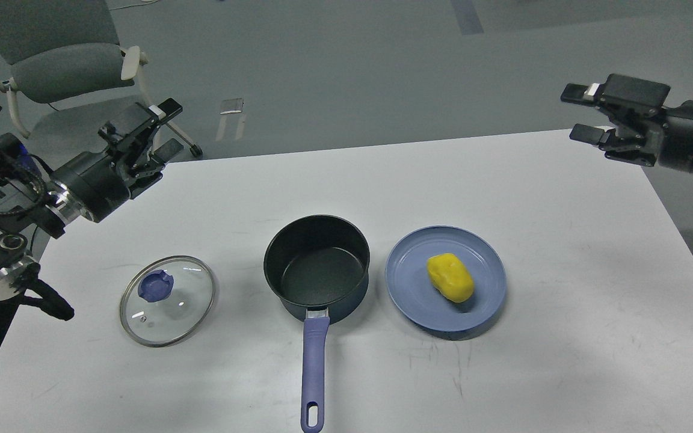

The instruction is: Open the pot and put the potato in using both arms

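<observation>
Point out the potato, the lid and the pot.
potato (450, 277), head view, middle of its yellow top.
lid (181, 304), head view, clear glass beside the knob.
pot (316, 319), head view, outer wall above the handle.

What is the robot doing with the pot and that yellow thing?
It is meant to put the potato into the pot. The glass lid is already off and lies on the table, left of the pot. The potato sits on the blue plate. The left gripper and the right gripper are both open, raised, and holding nothing.
</observation>
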`<control>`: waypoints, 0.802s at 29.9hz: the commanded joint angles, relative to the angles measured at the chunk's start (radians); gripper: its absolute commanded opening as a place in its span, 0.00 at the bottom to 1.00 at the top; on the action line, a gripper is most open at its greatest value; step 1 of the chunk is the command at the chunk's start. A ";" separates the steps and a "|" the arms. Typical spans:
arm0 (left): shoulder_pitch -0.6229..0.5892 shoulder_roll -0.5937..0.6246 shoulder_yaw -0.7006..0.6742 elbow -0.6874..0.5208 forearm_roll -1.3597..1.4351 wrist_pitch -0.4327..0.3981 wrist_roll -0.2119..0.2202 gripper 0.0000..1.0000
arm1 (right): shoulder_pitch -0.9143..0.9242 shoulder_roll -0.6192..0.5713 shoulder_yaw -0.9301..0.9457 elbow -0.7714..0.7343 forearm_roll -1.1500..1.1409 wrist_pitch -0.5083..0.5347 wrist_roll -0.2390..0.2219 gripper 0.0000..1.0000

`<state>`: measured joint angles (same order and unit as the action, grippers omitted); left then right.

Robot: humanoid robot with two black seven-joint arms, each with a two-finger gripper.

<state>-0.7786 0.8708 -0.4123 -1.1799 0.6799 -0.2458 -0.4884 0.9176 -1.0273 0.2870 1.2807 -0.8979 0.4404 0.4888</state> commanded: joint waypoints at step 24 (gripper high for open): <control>0.002 -0.006 -0.003 -0.030 0.004 -0.004 0.000 0.97 | 0.601 0.430 -0.891 -0.033 -0.467 0.046 0.000 1.00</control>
<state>-0.7765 0.8633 -0.4151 -1.2043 0.6842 -0.2501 -0.4887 1.5175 -0.6351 -0.5789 1.2723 -1.3712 0.4611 0.4888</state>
